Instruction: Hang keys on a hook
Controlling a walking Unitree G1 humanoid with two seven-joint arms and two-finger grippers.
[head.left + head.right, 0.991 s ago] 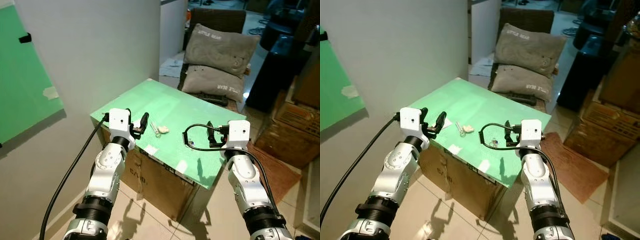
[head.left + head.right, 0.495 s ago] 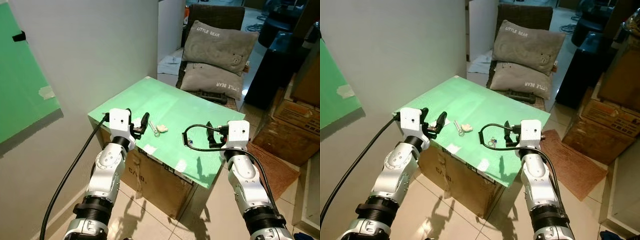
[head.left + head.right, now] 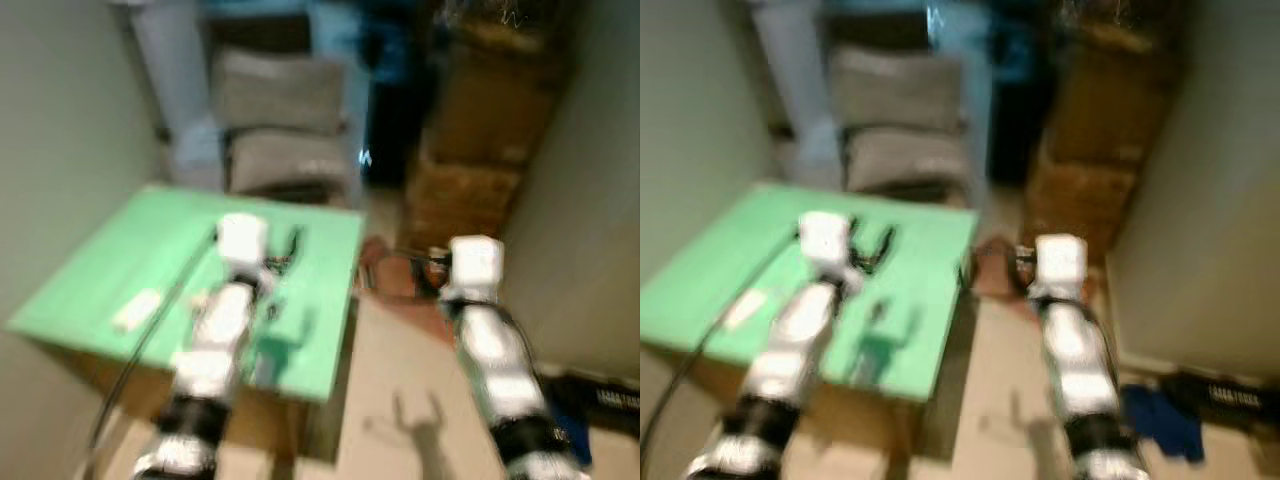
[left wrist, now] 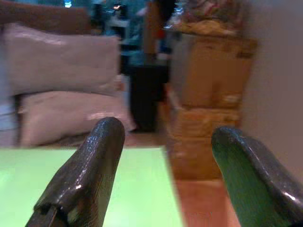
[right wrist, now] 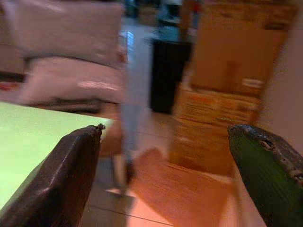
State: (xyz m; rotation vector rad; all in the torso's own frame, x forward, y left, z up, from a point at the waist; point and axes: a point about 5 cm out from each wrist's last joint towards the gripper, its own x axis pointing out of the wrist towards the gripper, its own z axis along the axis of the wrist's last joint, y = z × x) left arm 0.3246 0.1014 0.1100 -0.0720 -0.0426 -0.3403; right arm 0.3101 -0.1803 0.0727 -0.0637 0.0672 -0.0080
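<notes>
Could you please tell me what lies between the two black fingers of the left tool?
Nothing is held there. In the left wrist view the left tool stands open, and through the gap show the green tabletop and stacked brown cardboard boxes beyond.

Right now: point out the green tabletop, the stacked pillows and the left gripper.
green tabletop [image 3: 120, 250], left eye view, bare surface left of the arm.
stacked pillows [image 4: 57, 66], left wrist view, face of the upper pillow.
left gripper [image 4: 165, 142], left wrist view, midway between its open fingertips.
</notes>
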